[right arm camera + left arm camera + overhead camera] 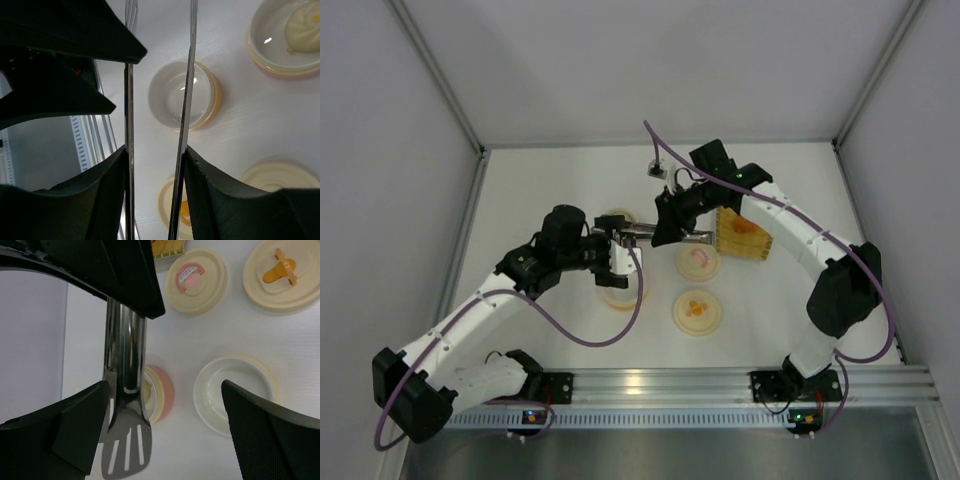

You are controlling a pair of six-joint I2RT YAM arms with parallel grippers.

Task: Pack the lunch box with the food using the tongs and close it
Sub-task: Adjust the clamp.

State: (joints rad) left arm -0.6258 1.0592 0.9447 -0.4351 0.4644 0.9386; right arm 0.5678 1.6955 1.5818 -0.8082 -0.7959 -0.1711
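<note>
Clamping the grey tongs (187, 90) between half-closed fingers, the right gripper (152, 165) holds them with their slotted tip over the edge of the pink-rimmed bowl (167, 390), in which the cream ball (305, 25) lies. The left gripper (160, 405) stands wide open above that bowl, fingers either side of the tongs and gripping nothing. An empty yellow-rimmed bowl (230, 390) sits just beside the pink-rimmed one on the white surface (200, 335).

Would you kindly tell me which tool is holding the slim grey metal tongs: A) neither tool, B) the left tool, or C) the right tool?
C: the right tool pinches both arms of the slim grey metal tongs between its fingers, while the left tool stands wide open.
</note>
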